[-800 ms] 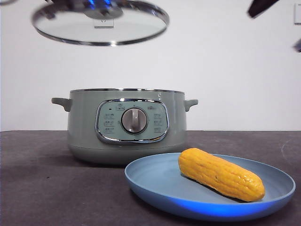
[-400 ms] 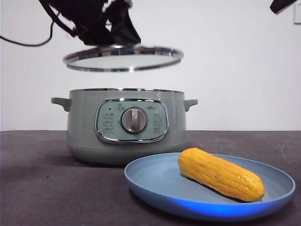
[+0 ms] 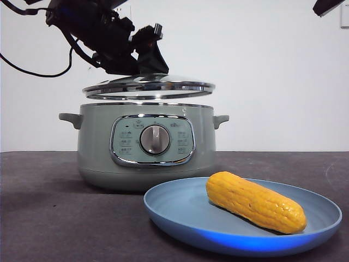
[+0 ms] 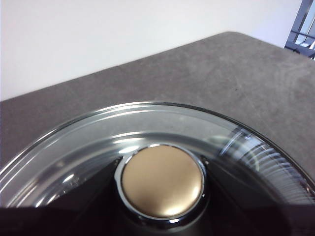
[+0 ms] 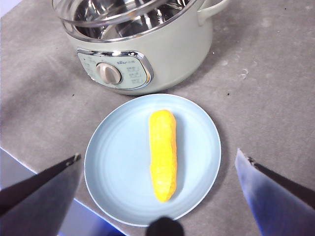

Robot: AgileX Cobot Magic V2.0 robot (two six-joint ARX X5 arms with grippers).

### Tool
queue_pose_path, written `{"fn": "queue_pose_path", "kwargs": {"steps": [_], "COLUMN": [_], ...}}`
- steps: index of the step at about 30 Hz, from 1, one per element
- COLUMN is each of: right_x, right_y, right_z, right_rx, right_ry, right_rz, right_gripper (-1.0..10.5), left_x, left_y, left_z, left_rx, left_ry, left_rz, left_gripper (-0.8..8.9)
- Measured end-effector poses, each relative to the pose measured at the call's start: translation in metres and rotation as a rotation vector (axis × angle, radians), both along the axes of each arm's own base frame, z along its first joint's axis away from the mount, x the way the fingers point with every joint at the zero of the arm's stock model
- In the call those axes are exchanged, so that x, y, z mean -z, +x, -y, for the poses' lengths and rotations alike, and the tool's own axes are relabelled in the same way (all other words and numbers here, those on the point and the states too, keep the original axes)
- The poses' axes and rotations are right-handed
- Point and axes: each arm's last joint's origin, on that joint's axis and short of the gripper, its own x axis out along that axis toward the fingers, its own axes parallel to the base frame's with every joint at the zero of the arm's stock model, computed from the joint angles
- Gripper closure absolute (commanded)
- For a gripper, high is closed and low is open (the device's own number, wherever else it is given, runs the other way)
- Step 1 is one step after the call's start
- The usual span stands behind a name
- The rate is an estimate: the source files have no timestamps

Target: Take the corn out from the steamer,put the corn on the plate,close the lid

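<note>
The glass lid [image 3: 148,87] hangs level just above the rim of the sage-green steamer [image 3: 147,144]; a thin gap shows between them. My left gripper [image 3: 143,65] comes in from the upper left and is shut on the lid's knob [image 4: 162,179], with a dark jaw on each side of it. The yellow-orange corn [image 3: 255,202] lies on the blue plate [image 3: 180,210] in front of the steamer, to the right. My right gripper [image 5: 157,155] is open and empty high above the plate [image 5: 113,162] and corn [image 5: 163,152]. It shows as a black tip [image 3: 327,5] at the top right corner.
The dark grey table [image 3: 49,218] runs to a white wall behind. The steamer's steel inside [image 5: 133,22] shows under the lid. The table's near edge [image 5: 29,162] lies close to the plate.
The left gripper has carried the lid down and to the right, from high at the upper left to just above the steamer's rim. The corn and plate have not moved; the right arm has shifted a little.
</note>
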Motion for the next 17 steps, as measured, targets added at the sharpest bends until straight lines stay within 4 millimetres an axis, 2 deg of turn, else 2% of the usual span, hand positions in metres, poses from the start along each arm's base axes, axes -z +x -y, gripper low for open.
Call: {"fn": "queue_pose_path", "kwargs": {"steps": [17], "right_x": [0.0], "right_y": [0.0], "right_z": [0.0], "right_rx": [0.004], "right_ry": [0.001], "right_rz": [-0.001], "right_gripper": [3.5], "left_x": [0.011], "left_y": [0.0], "left_z": [0.0], "left_rx": [0.005], "left_ry": [0.058], "left_rz": [-0.06], "left_gripper": [8.22]}}
